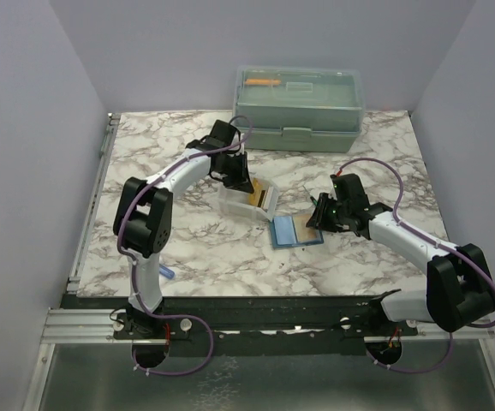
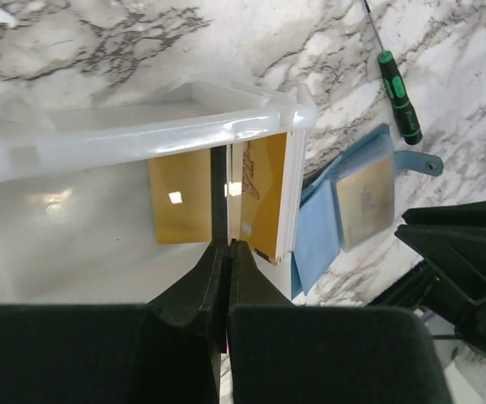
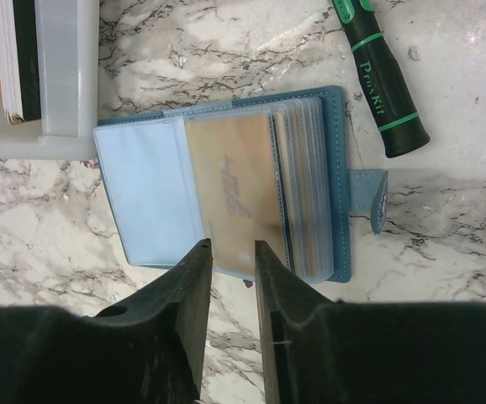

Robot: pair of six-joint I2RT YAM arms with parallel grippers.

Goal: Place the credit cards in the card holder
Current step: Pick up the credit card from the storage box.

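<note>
Within the tray (image 2: 100, 135), central on the surface (image 1: 187, 248), the left end effector (image 2: 227, 252) gripped a gold card (image 2: 219, 194). Next, likely, a lift toward the holder (image 3: 340, 168), over which the right end effector (image 3: 233, 252) hovered open.

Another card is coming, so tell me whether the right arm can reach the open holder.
Probably yes: the right gripper sits at the holder's near edge, jaws apart, nothing blocking it; the screwdriver lies aside.
</note>
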